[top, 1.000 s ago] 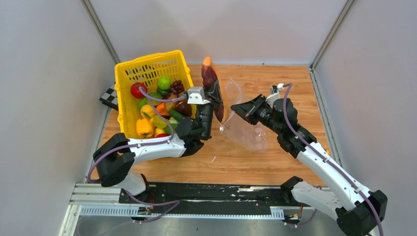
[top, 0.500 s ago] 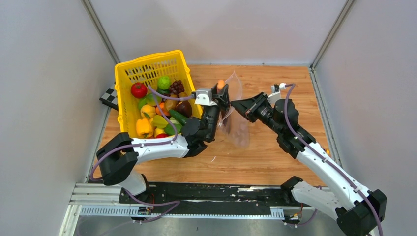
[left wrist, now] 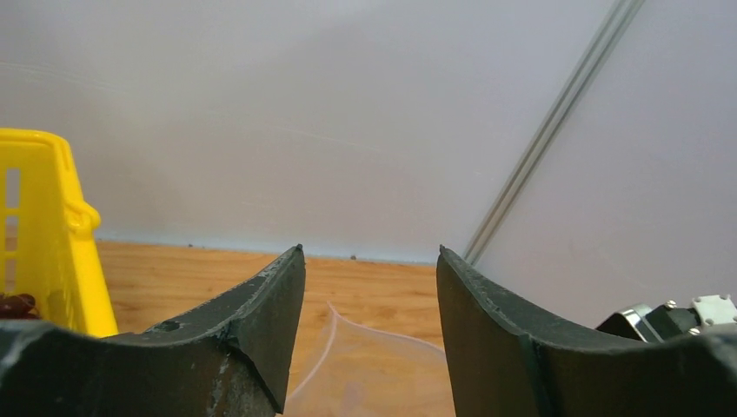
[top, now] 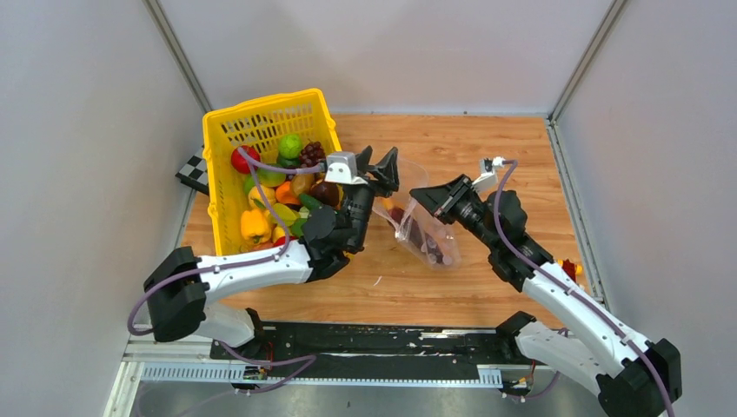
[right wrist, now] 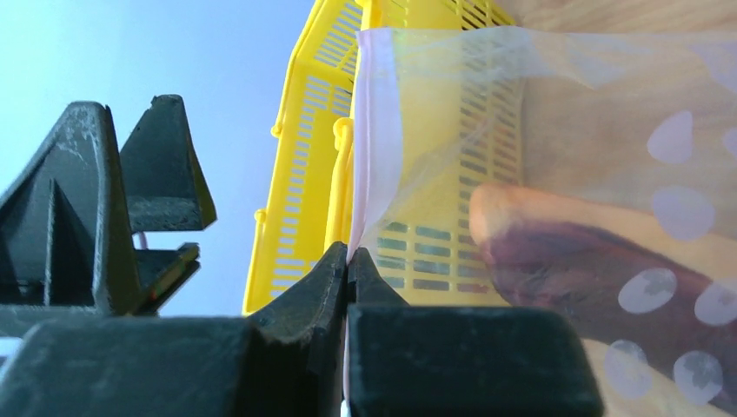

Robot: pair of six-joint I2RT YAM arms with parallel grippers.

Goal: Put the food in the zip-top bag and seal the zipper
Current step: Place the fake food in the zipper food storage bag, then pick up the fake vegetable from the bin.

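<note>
The right gripper (top: 419,193) pinches its jaws on the zipper (right wrist: 369,130) of the zip-top bag (top: 404,228), dark food (top: 430,246) inside at 5 o'clock; the left gripper (top: 381,167), jaws wide and empty, hovers at the bag's 10 o'clock, wrist raised

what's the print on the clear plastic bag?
White dots on the clear floppy plastic bag; shows best in the right wrist view.

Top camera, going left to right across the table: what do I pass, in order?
yellow lattice basket → left gripper → zip-top bag → small orange-red block. The right gripper overlaps the bag, so it is left out.
</note>
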